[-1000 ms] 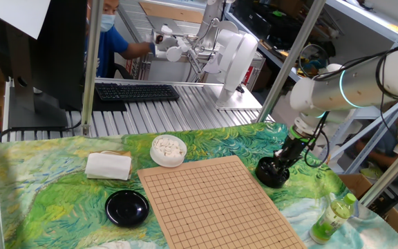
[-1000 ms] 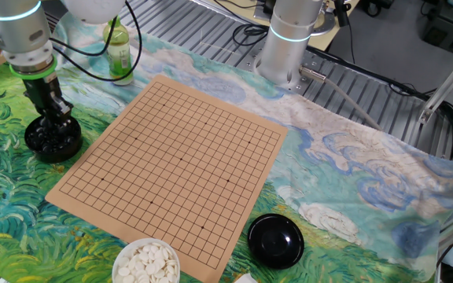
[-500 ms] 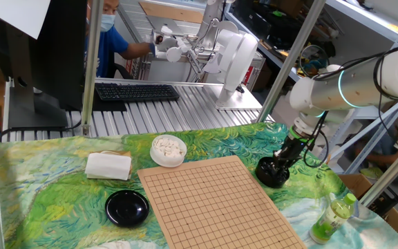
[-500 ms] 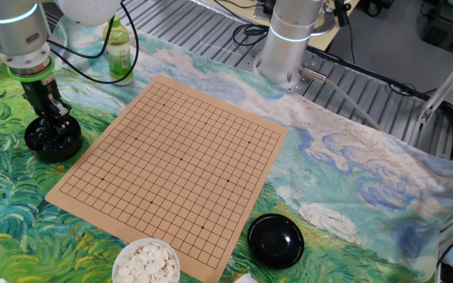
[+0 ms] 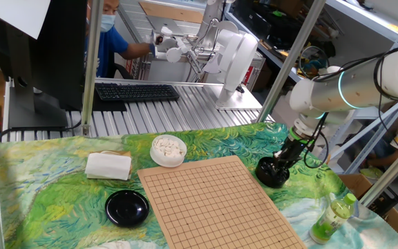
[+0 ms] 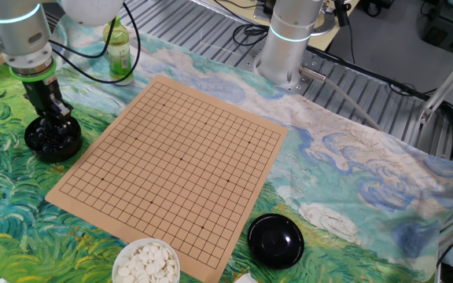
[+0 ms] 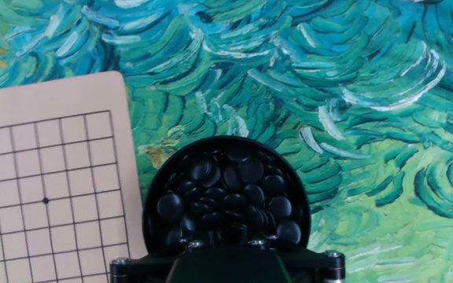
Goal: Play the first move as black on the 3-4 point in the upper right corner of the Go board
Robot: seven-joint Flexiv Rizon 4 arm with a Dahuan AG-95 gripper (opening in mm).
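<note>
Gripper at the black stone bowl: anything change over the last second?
No visible change. The gripper stays down in the bowl of black stones, jaws narrow; whether it has a stone cannot be told. The Go board is bare as before, and the white stones and lid stay put.

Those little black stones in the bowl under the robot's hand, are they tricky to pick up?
Probably. The black stones look glossy and rounded, so one may slip between the gripper fingers. They lie heaped loosely in the black bowl, so neighbours likely shift when one is nudged. Being small and hard-looking, they seem stiff and light.
</note>
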